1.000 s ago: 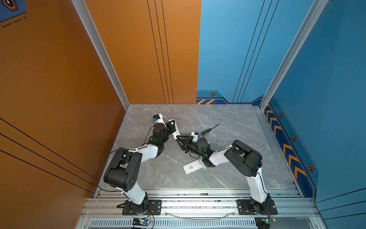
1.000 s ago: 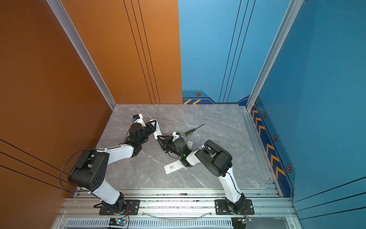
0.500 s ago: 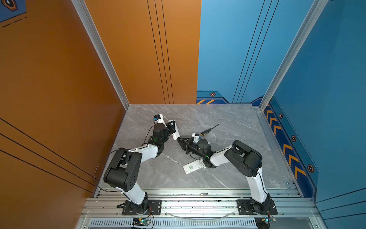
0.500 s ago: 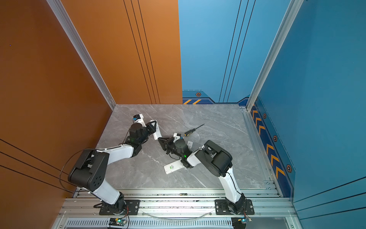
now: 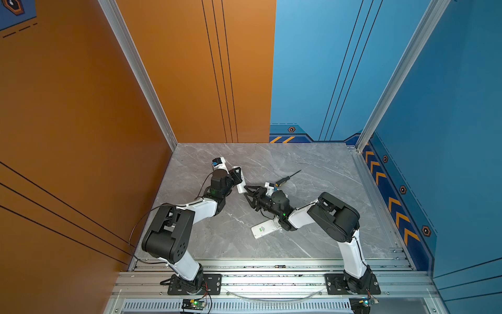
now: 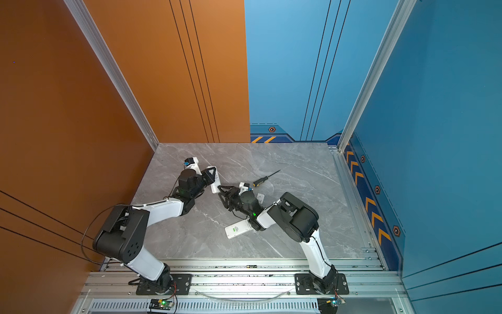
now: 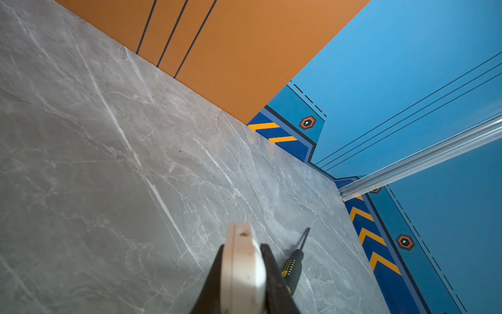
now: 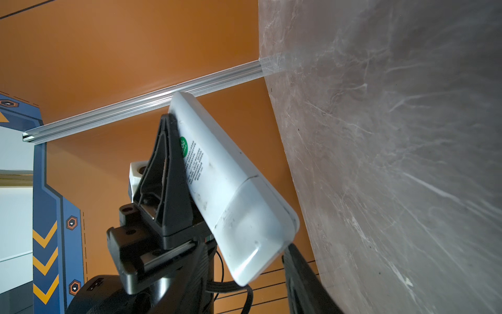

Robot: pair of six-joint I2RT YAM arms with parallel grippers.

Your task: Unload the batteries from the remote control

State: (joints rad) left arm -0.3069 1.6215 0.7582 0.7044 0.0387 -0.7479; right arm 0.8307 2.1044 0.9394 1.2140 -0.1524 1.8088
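left claw [image 7: 242,248]: closed on the slim white plastic remote control [image 8: 231,190], pinching it edge-on and holding it clear of the grey marble-pattern worktop [image 5: 312,163]
right claw [image 5: 248,194]: jaws parted, nothing in them, tips just beside the remote's lower end
batteries: none in view; we judge they sit inside the held remote, behind the back cover [image 8: 252,217], which looks shut along its seam
also here: second white remote with a green sticker [image 5: 264,229] flat on the worktop under the right arm; black-and-yellow-handled screwdriver [image 5: 285,179] apart, further back
risk, twist: a push on the cover could swing the remote in the pinch, since we see smooth plastic gripped away from the cover end
risk, drop: if the cover pops free in the air, we expect the batteries to fall and roll on the worktop
risk, clash: the two claws sit close, so a small misaim knocks finger against finger
risk, drag: the right forearm is low over the second remote and could shove it
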